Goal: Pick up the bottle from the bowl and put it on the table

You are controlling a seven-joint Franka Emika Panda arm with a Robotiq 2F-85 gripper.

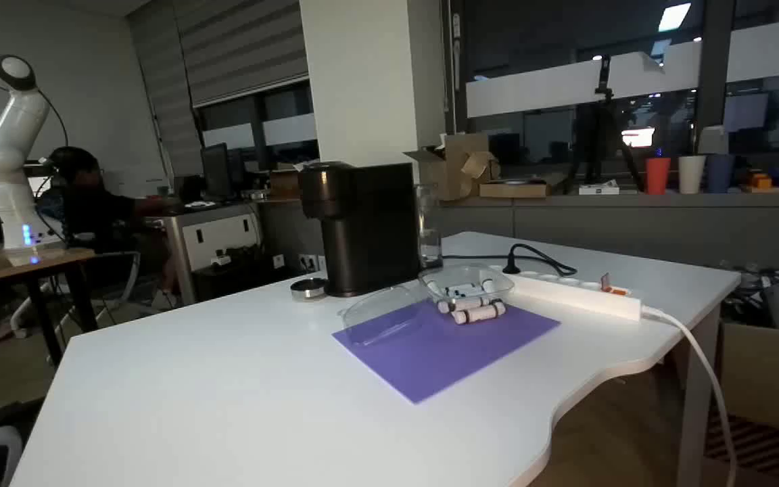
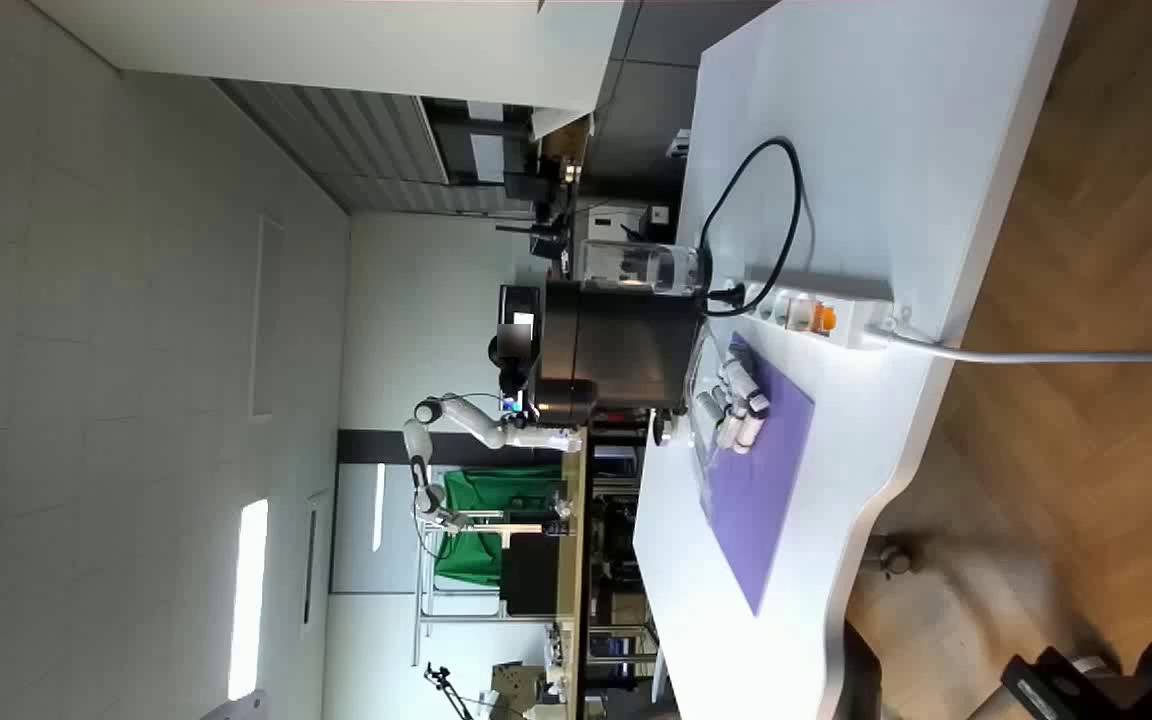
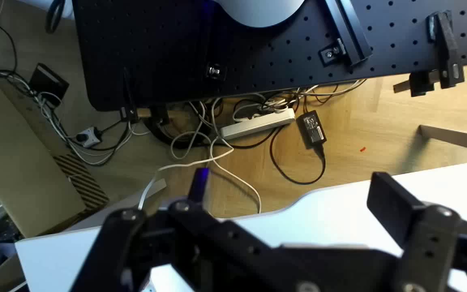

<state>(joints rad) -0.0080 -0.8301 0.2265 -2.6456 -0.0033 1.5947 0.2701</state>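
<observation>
Several small white bottles (image 1: 467, 291) with dark bands show at a low clear bowl (image 1: 430, 287) in an exterior view. Some lie in the bowl. Two more (image 1: 479, 312) show at its near side, and I cannot tell if they are inside it or on the purple mat. The bottles (image 2: 736, 385) also show in a heap in an exterior view turned on its side. The white table (image 1: 214, 392) carries them. In the wrist view my gripper (image 3: 294, 196) is open and empty, its fingers wide apart above the table's curved edge (image 3: 310, 215). It is outside both exterior views.
A black coffee machine (image 1: 376, 230) and a clear tank (image 1: 430, 230) stand behind the bowl. A clear lid or tray (image 1: 379, 325) lies on the purple mat (image 1: 443, 365). A white power strip (image 1: 572, 297) with cables lies beside. A black perforated plate (image 3: 266, 61) shows in the wrist view.
</observation>
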